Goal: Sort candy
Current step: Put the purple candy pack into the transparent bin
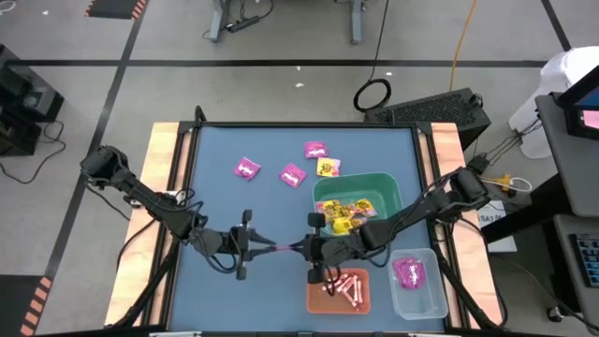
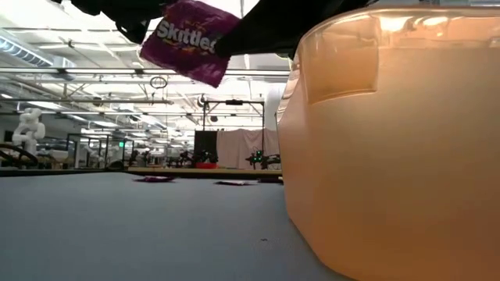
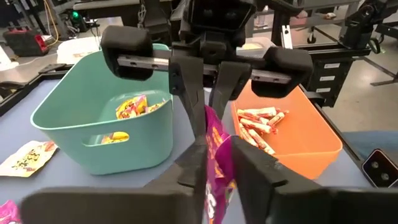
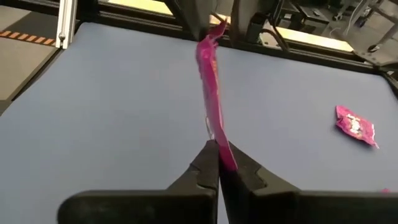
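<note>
A magenta packet (image 1: 281, 248) is held above the counter (image 1: 215, 206), just left of the orange bin (image 1: 339, 291), clamped at one end by the right claw while the left claw (image 1: 265, 245) opens at the other. Its Skittles lettering is shown only in the low view, whereas the yellow packets (image 3: 132, 107) in the green bin (image 3: 93, 134) and pink-white sticks (image 3: 258, 121) in the orange bin are seen in the left wrist view. The clear bin (image 1: 419, 284) with more magenta packets appears only from above, right of the orange bin.

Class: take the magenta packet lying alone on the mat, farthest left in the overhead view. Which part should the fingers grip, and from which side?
Come from straight above and pinch across the packet at its middle, fingers closing on two opposite edges. It lies flat on the blue mat with nothing close beside it, so a sideways approach probably could not get under it.
</note>
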Controlling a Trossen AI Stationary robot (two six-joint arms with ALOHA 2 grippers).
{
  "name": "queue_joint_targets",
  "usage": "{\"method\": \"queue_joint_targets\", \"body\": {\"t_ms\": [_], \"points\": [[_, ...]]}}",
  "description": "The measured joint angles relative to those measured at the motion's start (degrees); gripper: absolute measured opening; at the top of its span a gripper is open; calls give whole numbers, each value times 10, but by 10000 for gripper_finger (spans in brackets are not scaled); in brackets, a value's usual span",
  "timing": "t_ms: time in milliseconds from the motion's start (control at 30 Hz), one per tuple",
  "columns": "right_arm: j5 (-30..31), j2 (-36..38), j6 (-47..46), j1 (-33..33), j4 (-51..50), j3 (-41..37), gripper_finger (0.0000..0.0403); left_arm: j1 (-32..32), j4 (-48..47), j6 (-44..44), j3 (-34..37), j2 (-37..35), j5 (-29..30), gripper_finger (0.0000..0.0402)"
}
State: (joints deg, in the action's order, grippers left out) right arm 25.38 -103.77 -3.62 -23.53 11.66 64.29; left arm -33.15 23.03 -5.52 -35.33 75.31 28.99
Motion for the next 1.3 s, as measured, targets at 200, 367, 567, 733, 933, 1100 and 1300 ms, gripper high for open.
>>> {"method": "queue_joint_targets", "body": {"t_ms": [200, 367, 567, 733, 933, 1100, 1300], "points": [[68, 25, 13, -12, -42, 0, 1, 0, 1, 1, 0, -2, 17, 167], [142, 51, 70, -39, -85, 0, 0, 0, -2, 5, 0, -23, 58, 216], [260, 68, 255, -90, -107, 0, 0, -4, -23, 5, 0, -59, 63, 228], [291, 68, 420, -133, -107, 0, 0, -3, -89, -36, 0, -70, 95, 228], [333, 68, 501, -166, -107, 0, 0, -3, -126, -76, 0, -70, 101, 228], [393, 68, 556, -188, -107, 0, 0, -3, -126, -76, 0, -70, 101, 228], [422, 68, 545, -201, -106, 0, 0, -3, -126, -66, 0, -70, 104, 228]]}}
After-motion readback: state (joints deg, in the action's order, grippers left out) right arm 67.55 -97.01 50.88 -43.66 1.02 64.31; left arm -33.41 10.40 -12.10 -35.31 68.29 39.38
